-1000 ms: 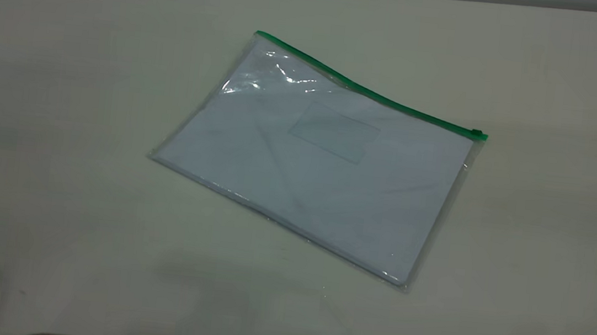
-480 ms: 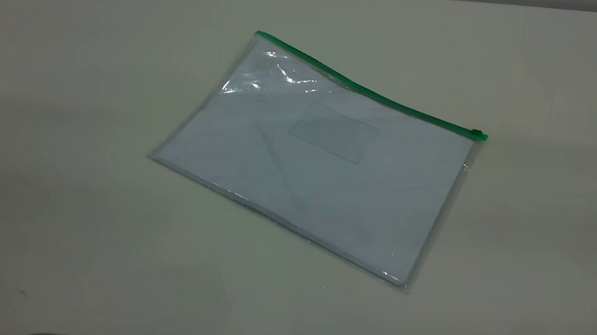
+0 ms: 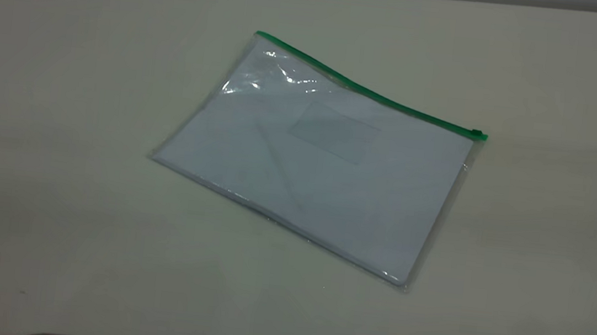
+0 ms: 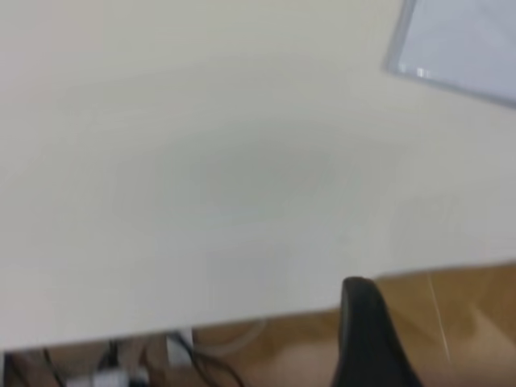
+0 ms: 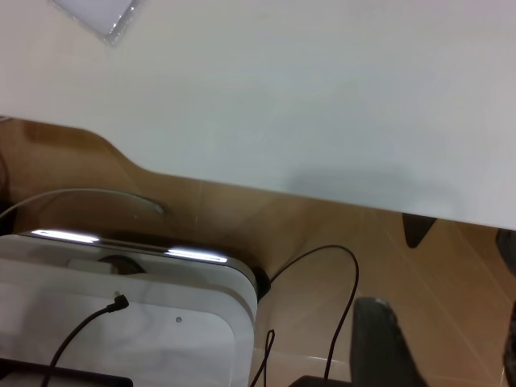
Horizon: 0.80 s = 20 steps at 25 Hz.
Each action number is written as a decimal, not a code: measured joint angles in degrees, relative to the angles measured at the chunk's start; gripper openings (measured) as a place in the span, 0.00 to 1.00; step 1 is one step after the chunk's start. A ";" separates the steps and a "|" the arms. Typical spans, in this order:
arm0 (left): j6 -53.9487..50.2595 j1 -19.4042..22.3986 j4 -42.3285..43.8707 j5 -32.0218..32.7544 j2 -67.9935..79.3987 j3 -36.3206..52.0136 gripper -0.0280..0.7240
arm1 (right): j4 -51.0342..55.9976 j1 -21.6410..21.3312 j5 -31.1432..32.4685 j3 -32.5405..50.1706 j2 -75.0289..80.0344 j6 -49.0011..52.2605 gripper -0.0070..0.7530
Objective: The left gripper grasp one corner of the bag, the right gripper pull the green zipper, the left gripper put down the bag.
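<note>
Clear bag [image 3: 316, 158] flat on table [image 3: 60, 109], green zipper [image 3: 368, 89] along far long edge, hands' state unclear

The bag [image 3: 316, 161] lies flat, green zipper [image 3: 367, 91] shut.

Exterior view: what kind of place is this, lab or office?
Probably a robot lab bench. A bare cream table holds only a clear bag with a green zipper; below the table edge, the wrist views show loose cables, a white equipment box and a brown floor.
</note>
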 joint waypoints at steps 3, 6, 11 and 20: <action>0.00 0.00 0.00 0.35 -4.65 0.00 0.70 | 0.00 -0.19 0.05 0.11 -0.16 0.00 0.55; -0.01 0.00 0.00 0.74 -7.07 0.00 0.70 | 0.91 -4.78 0.11 0.19 -3.13 0.00 0.55; -0.06 0.00 0.00 0.74 -7.19 0.00 0.70 | 0.73 -15.48 0.68 0.19 -16.36 -0.05 0.55; -0.06 -7.58 0.00 0.74 -7.24 0.00 0.70 | 0.43 -17.11 2.64 0.19 -38.53 -0.05 0.55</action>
